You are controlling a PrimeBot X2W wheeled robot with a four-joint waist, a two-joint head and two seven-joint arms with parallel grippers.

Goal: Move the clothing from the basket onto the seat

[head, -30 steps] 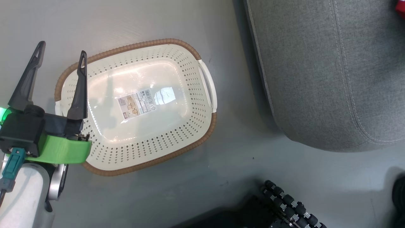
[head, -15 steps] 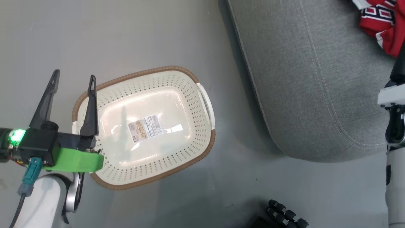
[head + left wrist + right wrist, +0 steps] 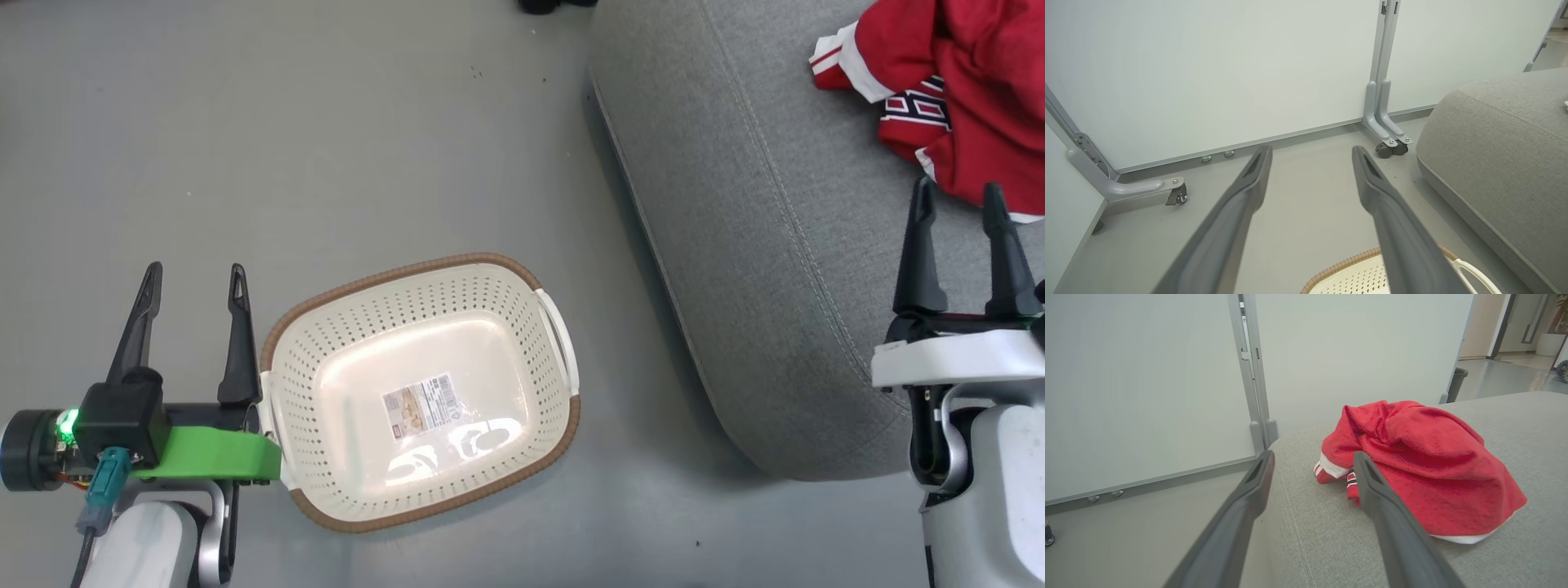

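Running off the upper right edge, the clothing (image 3: pixel 971 90) lies on the seat (image 3: pixel 735 204). The left gripper (image 3: pixel 194 282), lower left beside the basket (image 3: pixel 392 306), and the right gripper (image 3: pixel 959 200), just below the clothing, hang spread, empty; bare floor (image 3: pixel 629 457) separates basket from seat.

Red clothing (image 3: pixel 971 90) with white stripes, light-grey seat (image 3: pixel 759 245), cream basket (image 3: pixel 359 327) rimmed brown.

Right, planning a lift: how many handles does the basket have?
2. One white handle beside the left hand, the other on the basket end facing the seat.
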